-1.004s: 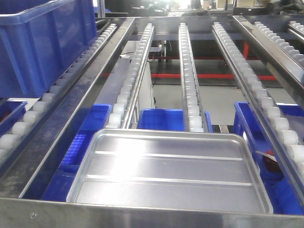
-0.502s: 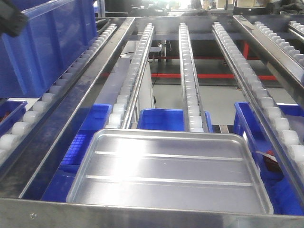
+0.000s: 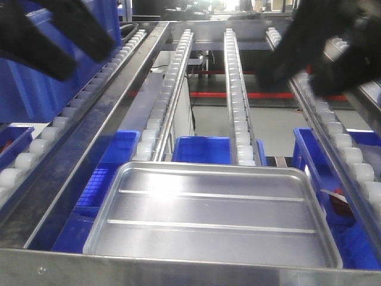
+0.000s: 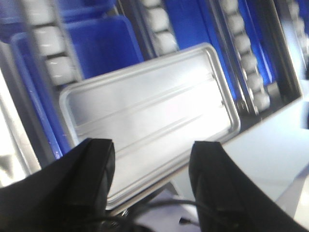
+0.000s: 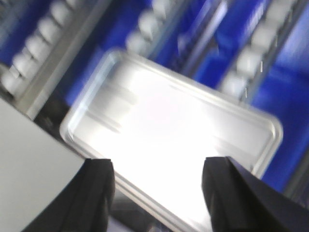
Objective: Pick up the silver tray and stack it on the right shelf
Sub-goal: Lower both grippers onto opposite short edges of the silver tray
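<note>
**Both hands open, short of the tray on the roller shelf**

The left hand [image 4: 152, 157] is partly open, with nothing between its two black fingers [image 4: 96, 169]. The right hand [image 5: 157, 176] is open much wider and holds nothing. The silver tray [image 4: 149, 111] lies just beyond and below both hands and touches neither. In each wrist view it shows in the gap between the fingers.

The tray lies flat on the roller shelf [image 3: 309, 107]. Its near long edge is against the steel front bar [image 3: 178, 271], and two roller rails [image 3: 238, 89] run on beyond its far edge.

Only the wrist views show how far the hands are open. In the front view the hands are dark blurs in the upper corners, high over the rails, and their opening cannot be read there. The front view shows the tray's bare base and its two long ridges sharply. In the right wrist view glare washes most of the base white.

Below the rails, past the tray, sit blue bins [image 3: 202, 149]. The bin under the right hand holds a small red and white item [image 3: 336, 199], too small to tell what it is. Beyond the left hand, a large blue crate [image 3: 53, 65] stands on the neighbouring roller lane, and its wall hides its contents.
</note>
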